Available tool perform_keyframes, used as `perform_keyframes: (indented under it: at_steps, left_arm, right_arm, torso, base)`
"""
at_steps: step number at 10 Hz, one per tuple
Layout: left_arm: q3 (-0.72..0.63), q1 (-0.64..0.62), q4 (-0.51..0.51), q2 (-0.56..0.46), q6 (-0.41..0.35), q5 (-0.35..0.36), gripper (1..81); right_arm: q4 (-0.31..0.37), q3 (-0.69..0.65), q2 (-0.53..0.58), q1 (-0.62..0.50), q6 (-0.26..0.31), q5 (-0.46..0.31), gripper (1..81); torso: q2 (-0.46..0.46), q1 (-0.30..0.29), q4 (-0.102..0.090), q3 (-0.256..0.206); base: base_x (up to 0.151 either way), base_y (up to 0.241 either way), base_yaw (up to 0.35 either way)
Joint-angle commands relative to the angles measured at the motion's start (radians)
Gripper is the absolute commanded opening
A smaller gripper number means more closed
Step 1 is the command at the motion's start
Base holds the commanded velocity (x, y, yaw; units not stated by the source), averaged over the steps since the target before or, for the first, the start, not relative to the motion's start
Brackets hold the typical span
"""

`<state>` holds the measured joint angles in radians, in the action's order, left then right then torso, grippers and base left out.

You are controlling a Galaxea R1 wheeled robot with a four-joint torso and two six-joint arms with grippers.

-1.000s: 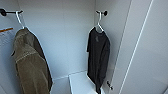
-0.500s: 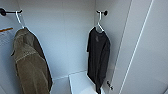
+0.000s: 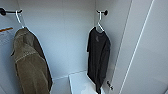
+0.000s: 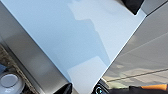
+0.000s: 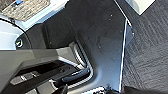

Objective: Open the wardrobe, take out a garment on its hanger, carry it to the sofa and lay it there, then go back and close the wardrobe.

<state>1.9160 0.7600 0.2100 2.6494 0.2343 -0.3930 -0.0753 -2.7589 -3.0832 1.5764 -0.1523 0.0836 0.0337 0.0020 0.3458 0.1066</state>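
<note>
Closest to me, my right wrist camera looks down over my own dark base and the grey carpet [image 5: 147, 55]; my left wrist camera faces a plain white panel [image 4: 75, 37] that I take to be a wardrobe surface. In neither can I tell whether my grippers are open or closed, and nothing suggests either one holds anything.

Ahead of both arms stands the wardrobe [image 3: 62, 37], doors already open, its white door [image 3: 147, 50] swung out on my right side. Low inside sits a white shelf block [image 3: 80, 83]. Above it, up and forward of my right arm, the black garment [image 3: 98, 60] hangs on its white hanger [image 3: 99, 23], whose hook sits over a black peg [image 3: 103, 12] on the right inner wall. Farther toward my left arm's side, an olive-brown jacket [image 3: 28, 65] hangs from another black peg [image 3: 7, 11].

I judge the opening done and the taking-out in hand. The next move calls for an arm raised high to the hanger's neck, a firm closing there, then a lift up and off the peg, clear of the door edge
</note>
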Motion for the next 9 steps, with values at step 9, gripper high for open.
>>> perform_keyframes:
  at_steps: [9]
  left_arm:
    - [-0.118, -0.675, -0.018, 0.068, 0.528, -0.040, 81.1]
  right_arm:
    - [0.002, 0.010, -0.004, -0.037, 0.002, -0.054, 81.1]
  torso:
    - [-0.001, 0.001, 0.000, 0.001]
  base:
    - [0.000, 0.000, 0.000]
